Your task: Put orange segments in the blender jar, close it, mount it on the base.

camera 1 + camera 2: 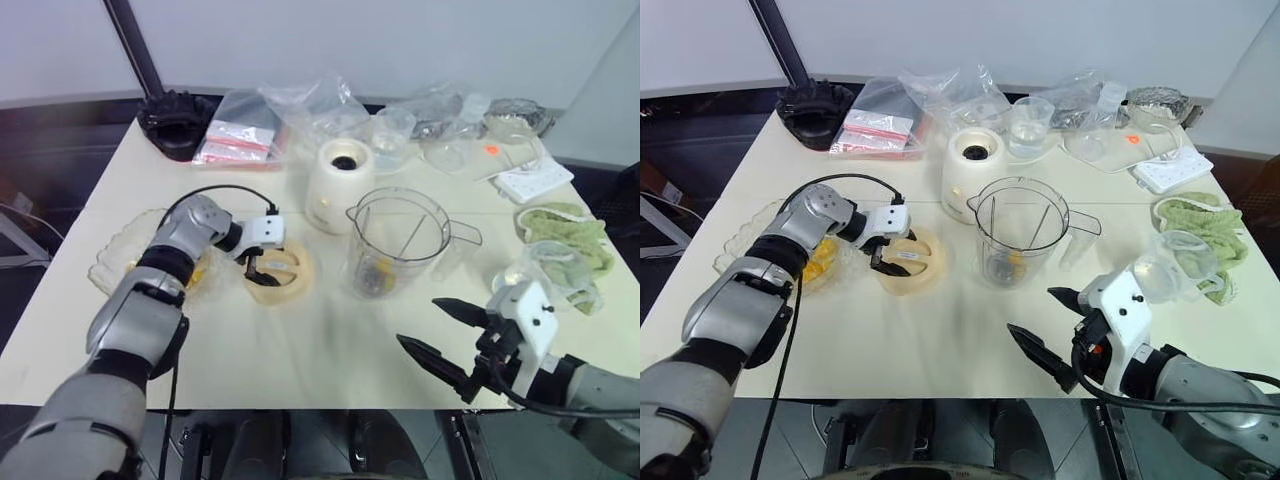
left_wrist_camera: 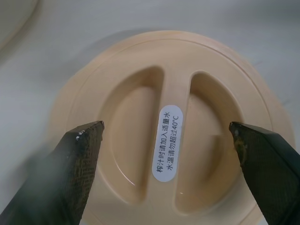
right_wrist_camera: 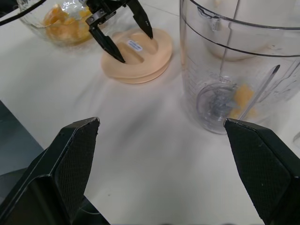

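At the near edge of the table, well short of the blender jar, the right gripper hangs with its two black fingers spread wide and nothing between them. Its wrist camera looks across bare tabletop to the jar's lower half, where orange segments lie beside the small blade at the bottom, a detail the head cameras render as no more than a faint orange smudge. The jar stands upright and uncovered, a clear ribbed pitcher with its handle turned away from the lid. That flat, round, cream-yellow lid lies just beside the jar, and the left gripper is poised over it, jaws apart, one finger to either side of the lid's raised centre bar, not yet clamped. The left wrist camera most clearly reveals a white oval sticker with printed characters running along that bar, between two sunken halves. Beyond the lid from the jar, a scalloped glass bowl holds more orange pieces. Just behind the jar sits the base, squat and cream-white, its dark round socket bare.
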`<state>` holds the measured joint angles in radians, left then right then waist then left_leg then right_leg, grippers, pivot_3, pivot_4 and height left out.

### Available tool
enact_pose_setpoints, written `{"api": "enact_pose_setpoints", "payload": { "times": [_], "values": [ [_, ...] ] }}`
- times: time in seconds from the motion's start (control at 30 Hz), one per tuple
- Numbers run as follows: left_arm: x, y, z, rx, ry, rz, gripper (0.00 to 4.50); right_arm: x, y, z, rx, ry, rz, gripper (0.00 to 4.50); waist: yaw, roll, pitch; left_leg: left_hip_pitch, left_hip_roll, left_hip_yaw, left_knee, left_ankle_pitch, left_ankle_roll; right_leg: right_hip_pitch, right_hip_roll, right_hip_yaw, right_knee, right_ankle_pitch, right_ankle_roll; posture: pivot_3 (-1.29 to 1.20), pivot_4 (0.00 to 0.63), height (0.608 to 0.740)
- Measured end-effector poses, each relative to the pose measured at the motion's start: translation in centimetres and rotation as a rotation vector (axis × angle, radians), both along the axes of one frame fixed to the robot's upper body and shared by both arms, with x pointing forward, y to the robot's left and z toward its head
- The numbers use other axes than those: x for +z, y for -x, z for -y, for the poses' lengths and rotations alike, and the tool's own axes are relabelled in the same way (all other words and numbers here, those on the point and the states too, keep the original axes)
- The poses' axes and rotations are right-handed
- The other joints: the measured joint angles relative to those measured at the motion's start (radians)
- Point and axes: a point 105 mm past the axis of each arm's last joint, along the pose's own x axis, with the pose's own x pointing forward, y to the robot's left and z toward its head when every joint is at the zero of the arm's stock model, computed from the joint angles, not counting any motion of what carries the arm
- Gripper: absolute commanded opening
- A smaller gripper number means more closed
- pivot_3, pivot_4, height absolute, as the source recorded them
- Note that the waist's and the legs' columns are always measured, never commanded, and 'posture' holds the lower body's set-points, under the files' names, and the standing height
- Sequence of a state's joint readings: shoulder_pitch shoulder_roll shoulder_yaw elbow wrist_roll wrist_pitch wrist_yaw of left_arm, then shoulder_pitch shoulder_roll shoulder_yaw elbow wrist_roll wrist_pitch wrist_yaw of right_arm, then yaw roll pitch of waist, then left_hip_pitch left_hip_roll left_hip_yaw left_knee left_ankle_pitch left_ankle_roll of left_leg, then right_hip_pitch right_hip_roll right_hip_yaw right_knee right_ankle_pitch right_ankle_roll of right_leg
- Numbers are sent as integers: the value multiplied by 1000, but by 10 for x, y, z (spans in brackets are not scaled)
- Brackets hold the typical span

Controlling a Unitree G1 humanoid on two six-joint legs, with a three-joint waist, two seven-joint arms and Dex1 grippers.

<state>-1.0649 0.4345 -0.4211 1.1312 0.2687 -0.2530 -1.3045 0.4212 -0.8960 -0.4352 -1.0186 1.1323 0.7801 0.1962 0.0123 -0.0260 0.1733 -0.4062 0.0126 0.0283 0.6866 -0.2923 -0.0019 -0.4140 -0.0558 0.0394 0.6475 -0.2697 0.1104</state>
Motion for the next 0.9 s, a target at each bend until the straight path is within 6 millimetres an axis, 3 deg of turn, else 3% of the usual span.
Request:
{"api": "enact_pose_setpoints", "payload": {
  "times": [0.2,0.57,0.63,0.67,0.7,0.8,0.87,0.9],
  "values": [
    [-3,0,1,4,-6,-8,298,0,-2,3,-26,8,19,4500,-1,0,-1,2,0,0,0,0,0,2,0,0,1,0,0,0,150,740],
    [2,0,-3,57,46,-65,253,-12,-14,17,-107,17,31,4500,-3,-2,-1,8,1,0,0,0,0,7,2,1,0,0,0,0,150,740],
    [26,-4,-3,63,97,-73,253,-19,-18,26,-154,34,26,4500,-2,-3,0,2,2,0,2,0,0,2,4,1,0,1,-1,0,150,740],
    [60,-10,-1,55,139,-46,253,-22,-19,32,-179,45,26,4500,1,-5,1,-6,2,-1,6,0,0,-5,5,0,3,1,-1,0,150,740],
    [78,-13,0,49,159,-20,253,-24,-20,33,-187,47,25,4500,2,-5,1,-9,2,-2,7,0,0,-7,6,-1,3,1,-1,0,150,740],
    [194,-15,6,4,233,162,253,-31,-20,39,-200,56,16,4500,0,-5,1,-19,2,-3,12,-1,1,-14,6,-3,3,2,0,0,150,740],
    [252,-1,27,-90,288,271,253,-34,-23,39,-196,64,23,4500,0,-1,-1,-17,1,-2,12,-3,5,-12,4,-2,0,2,1,0,150,740],
    [264,3,34,-122,303,293,253,-34,-25,39,-197,61,32,4500,1,1,-2,-16,1,-2,12,-3,6,-10,3,-2,0,2,1,0,150,740]
  ]
}}
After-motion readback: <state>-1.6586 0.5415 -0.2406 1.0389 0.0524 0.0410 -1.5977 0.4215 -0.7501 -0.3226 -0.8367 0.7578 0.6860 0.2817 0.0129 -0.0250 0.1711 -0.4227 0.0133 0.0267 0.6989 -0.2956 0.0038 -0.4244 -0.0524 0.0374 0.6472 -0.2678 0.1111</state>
